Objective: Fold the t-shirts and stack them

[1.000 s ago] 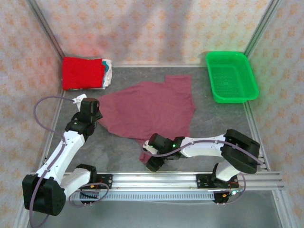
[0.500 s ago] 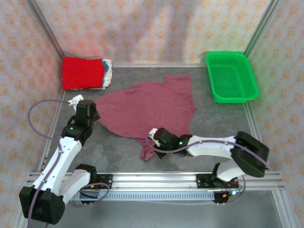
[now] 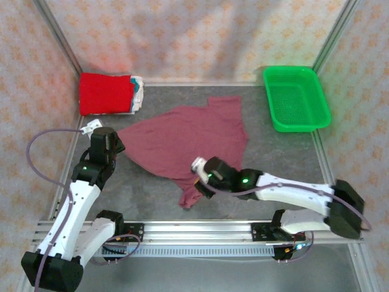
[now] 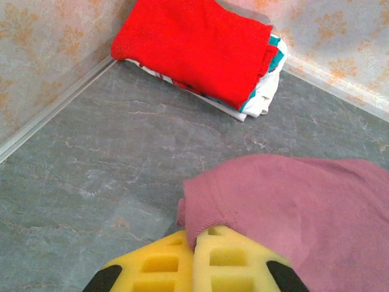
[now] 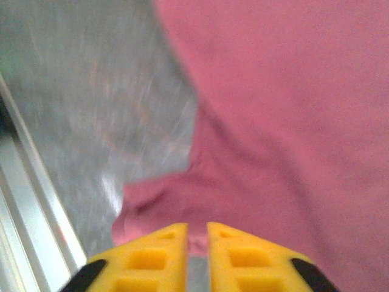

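Green plastic basket [image 3: 301, 126]: standing at the far right corner of the bench [image 3: 140, 188], well apart from all cloth; perforated green floor on show across the whole inside.

Maroon t-shirt [image 3: 188, 140]: spread loosely over the middle of the bench, print not on show, one sleeve pointing to the far side, a bunched corner hanging toward the near edge; lying between the basket and the pile, touching neither.

Red folded shirt [image 4: 194, 45]: topmost on the pile in the far left corner, pressed close to the patterned wall [image 3: 200, 36].

Whitish folded shirts [image 4: 258, 103]: stacked under the red one, edges peeking out on the right side, a teal strip among the layers.

Left pincer [image 4: 193, 240]: clenched, yellow fingers [image 4: 234, 252] pressed together on the hemmed left edge of the maroon t-shirt; hem curling up just above the tips, low over the grey surface.

Right pincer [image 5: 197, 234]: at the near corner of the maroon t-shirt, fingers nearly together with a narrow slit between, nothing caught in that slit, maroon cloth and grey surface only showing through it; wrist view blurred.

Arms: left reaching up along the left side, right stretched leftward across the near part of the bench.
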Robot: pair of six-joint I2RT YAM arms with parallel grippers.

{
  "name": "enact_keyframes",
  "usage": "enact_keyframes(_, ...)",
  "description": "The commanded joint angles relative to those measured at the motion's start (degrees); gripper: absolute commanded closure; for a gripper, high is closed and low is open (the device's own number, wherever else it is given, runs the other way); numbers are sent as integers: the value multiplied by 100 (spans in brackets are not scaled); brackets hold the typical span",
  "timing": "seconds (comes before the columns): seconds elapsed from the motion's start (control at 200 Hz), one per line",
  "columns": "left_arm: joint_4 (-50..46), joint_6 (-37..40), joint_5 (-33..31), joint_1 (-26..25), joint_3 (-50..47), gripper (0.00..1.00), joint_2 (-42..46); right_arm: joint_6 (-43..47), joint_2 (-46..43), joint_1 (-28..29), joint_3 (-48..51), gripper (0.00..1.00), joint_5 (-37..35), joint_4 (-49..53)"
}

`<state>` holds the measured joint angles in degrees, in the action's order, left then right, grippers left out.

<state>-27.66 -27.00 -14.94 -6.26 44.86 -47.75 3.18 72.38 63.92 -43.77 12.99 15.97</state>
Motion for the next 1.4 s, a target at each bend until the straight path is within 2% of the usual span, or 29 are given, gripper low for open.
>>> enact_keyframes(0.0, -3, -82, 30, 51, -132, 100, -2, 63, 561, 282, -31, 77, 773, 18)
enact_keyframes(0.115, -29, -35, -34, 47, -159, 100, -33, 92, 955, 367, -167, 64, 1049, -234)
enact_keyframes(0.27, 19, -41, -53, 56, -298, 100, -24, 247, 1340, 393, -95, 46, 556, -432)
enact_keyframes(0.53, 54, -105, -84, 57, -460, 100, -15, 398, 1736, 396, -8, 29, 612, -627)
enact_keyframes(0.666, 120, -146, -85, 58, -505, 100, -67, 327, 1916, 385, 30, 27, 138, -1069)
enact_keyframes(0.721, 112, -148, -107, 68, -504, 100, -90, 298, 1987, 385, 35, 30, -128, -1237)
enact_keyframes(0.751, 112, -149, -115, 64, -515, 100, -94, 282, 2005, 380, 44, 35, -311, -1324)
enact_keyframes(0.871, 60, -146, -172, 66, -505, 100, -34, 259, 1886, 241, 16, 77, -672, -1347)
enact_keyframes(0.901, 50, -149, -190, 66, -497, 100, -4, 252, 1781, 191, 38, 84, -700, -1342)
enact_keyframes(1.041, 5, -95, -319, 74, -433, 100, 179, 241, 928, -92, 294, 100, -738, -1324)
enact_keyframes(1.186, 17, -72, -295, 81, -331, 100, 145, 322, 26, -351, 551, 100, -483, -1272)
enact_keyframes(1.391, -137, -51, -37, 88, 8, 100, 228, 103, -949, -688, 252, 100, -349, -436)
